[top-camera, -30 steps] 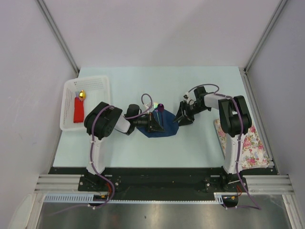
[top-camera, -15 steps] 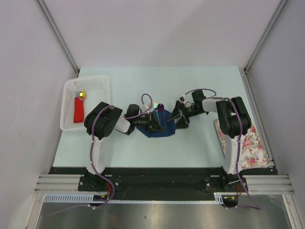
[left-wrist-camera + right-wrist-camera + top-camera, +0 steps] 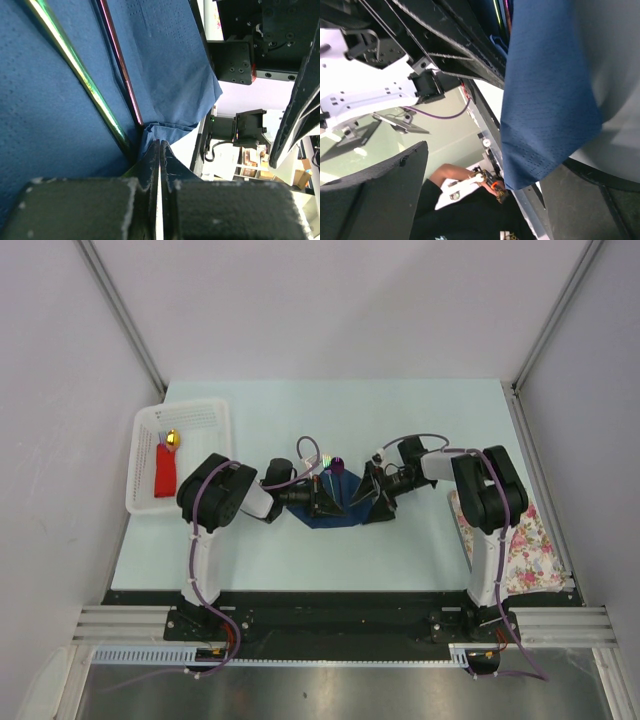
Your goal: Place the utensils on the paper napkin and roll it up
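The navy paper napkin (image 3: pixel 338 516) lies mid-table with the utensils (image 3: pixel 331 471) on it, their shiny ends poking past its far edge. In the left wrist view a green-gold utensil (image 3: pixel 80 75) and a purple one (image 3: pixel 120 65) lie side by side on the napkin (image 3: pixel 45 115). My left gripper (image 3: pixel 322 501) (image 3: pixel 159 143) is shut, its tips against a bunched fold of the napkin. My right gripper (image 3: pixel 364 497) (image 3: pixel 492 157) stands open at the napkin's right edge. A napkin corner (image 3: pixel 545 105) reaches between its fingers.
A white basket (image 3: pixel 215 418) at the far left holds a red flat object with a gold spoon (image 3: pixel 166 462). A floral cloth (image 3: pixel 527 545) lies at the table's right edge beside the right arm's base.
My right gripper has moved left up to the napkin's edge and its jaws have spread wider. The left gripper, napkin and utensils have stayed put.
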Tool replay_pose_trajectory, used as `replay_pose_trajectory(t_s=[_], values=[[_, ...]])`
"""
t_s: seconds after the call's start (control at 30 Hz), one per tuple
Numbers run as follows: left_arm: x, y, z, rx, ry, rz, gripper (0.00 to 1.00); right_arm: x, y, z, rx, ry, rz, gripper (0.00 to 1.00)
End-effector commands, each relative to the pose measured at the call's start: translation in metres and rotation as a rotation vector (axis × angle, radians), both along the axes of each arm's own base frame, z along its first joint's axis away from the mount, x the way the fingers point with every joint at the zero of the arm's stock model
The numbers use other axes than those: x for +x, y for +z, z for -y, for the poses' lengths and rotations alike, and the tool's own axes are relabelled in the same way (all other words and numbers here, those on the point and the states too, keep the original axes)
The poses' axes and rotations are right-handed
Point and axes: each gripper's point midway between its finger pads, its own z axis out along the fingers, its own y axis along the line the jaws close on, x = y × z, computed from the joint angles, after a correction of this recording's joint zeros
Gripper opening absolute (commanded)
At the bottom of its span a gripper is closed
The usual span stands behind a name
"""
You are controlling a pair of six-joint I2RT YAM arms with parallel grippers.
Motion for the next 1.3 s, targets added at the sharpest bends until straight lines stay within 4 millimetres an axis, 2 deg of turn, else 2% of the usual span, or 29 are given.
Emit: replay_pose_trajectory(t_s=[0.0, 0.1, 0.2, 0.3, 0.5, 0.53, 0.63, 0.7, 0.8, 0.9, 0.97, 1.07, 1.1, 1.27], values=[[0.008, -0.006, -0.002, 0.009, 0.025, 0.028, 0.01, -0.010, 0.000, 0.004, -0.051, 0.023, 0.003, 0.93], [0.008, -0.006, -0.002, 0.008, 0.026, 0.028, 0.01, 0.012, -0.002, 0.009, -0.085, -0.049, 0.060, 0.93], [0.008, -0.006, -0.002, 0.010, 0.028, 0.028, 0.01, 0.037, 0.012, 0.018, -0.064, -0.142, 0.122, 0.91], [0.009, -0.006, -0.003, 0.011, 0.031, 0.030, 0.00, 0.048, 0.028, 0.018, -0.012, -0.175, 0.138, 0.87], [0.008, -0.005, -0.003, 0.008, 0.028, 0.032, 0.01, 0.051, 0.045, 0.012, 0.077, -0.186, 0.127, 0.82], [0.008, -0.005, -0.003, 0.008, 0.029, 0.034, 0.01, 0.051, 0.047, 0.011, 0.080, -0.189, 0.121, 0.79], [0.007, -0.005, -0.004, 0.007, 0.032, 0.031, 0.01, 0.047, 0.040, 0.011, 0.052, -0.183, 0.126, 0.75], [0.008, -0.004, -0.003, 0.001, 0.033, 0.034, 0.01, 0.044, 0.028, 0.011, -0.017, -0.172, 0.121, 0.72], [0.009, -0.002, -0.003, -0.001, 0.035, 0.036, 0.01, 0.043, 0.019, 0.008, -0.061, -0.152, 0.123, 0.64], [0.010, -0.002, -0.004, 0.000, 0.038, 0.036, 0.01, 0.048, 0.023, 0.005, -0.062, -0.154, 0.152, 0.47], [0.009, -0.001, -0.004, 0.000, 0.037, 0.039, 0.01, 0.050, 0.024, 0.003, -0.067, -0.152, 0.167, 0.45], [0.009, -0.001, -0.005, -0.001, 0.040, 0.042, 0.00, 0.050, 0.022, -0.002, -0.082, -0.141, 0.179, 0.32], [0.010, 0.000, -0.005, -0.002, 0.040, 0.045, 0.00, 0.050, 0.021, -0.003, -0.088, -0.131, 0.189, 0.23], [0.011, 0.001, -0.005, -0.002, 0.044, 0.050, 0.00, 0.049, 0.012, -0.017, -0.114, -0.083, 0.193, 0.03]])
